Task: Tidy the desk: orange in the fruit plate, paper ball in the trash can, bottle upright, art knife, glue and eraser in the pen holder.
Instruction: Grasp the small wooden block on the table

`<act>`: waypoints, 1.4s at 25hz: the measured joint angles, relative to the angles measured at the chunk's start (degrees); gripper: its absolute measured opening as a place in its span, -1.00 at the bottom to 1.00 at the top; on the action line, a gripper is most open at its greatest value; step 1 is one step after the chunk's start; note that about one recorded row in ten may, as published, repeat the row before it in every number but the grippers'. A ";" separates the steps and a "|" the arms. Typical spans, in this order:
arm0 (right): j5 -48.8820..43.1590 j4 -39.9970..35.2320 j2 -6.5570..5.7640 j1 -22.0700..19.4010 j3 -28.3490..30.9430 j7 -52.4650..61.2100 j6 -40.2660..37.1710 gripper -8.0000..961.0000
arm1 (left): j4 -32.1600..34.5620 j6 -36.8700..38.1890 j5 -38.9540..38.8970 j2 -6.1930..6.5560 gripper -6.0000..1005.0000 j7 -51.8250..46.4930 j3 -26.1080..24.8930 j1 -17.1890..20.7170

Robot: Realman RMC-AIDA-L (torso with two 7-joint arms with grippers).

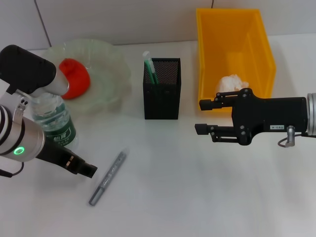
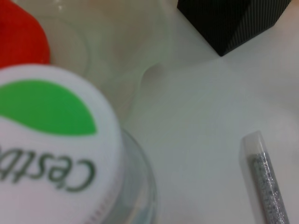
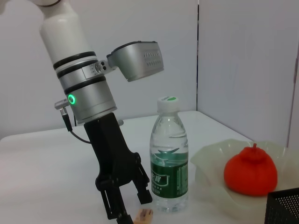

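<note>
The clear bottle with a green label stands upright at the left, its white and green cap in the lower left of the left wrist view. My left gripper hangs low just in front of it, open, its fingers beside the bottle and not around it. The orange lies in the pale green fruit plate. On the table lies the grey art knife. A white and green glue stick stands in the black mesh pen holder. The paper ball sits in the yellow trash can. My right gripper hovers open and empty in front of it.
A small tan piece shows beside the left fingers; I cannot tell what it is. The white table stretches bare between the art knife and the right arm. The pen holder stands between the plate and the trash can.
</note>
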 joint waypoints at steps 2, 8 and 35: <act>0.00 0.00 0.00 -0.05 0.00 0.02 0.00 0.20 | -0.05 -0.30 0.04 0.05 0.68 0.00 0.05 -0.09; 0.00 0.03 0.00 -0.10 0.00 0.02 0.06 0.20 | -0.11 -0.70 0.07 0.07 0.68 0.00 -0.17 -0.15; -0.13 0.97 -0.09 0.30 0.00 0.04 0.17 0.20 | -4.23 -2.13 0.23 0.06 0.68 0.92 -0.03 -0.85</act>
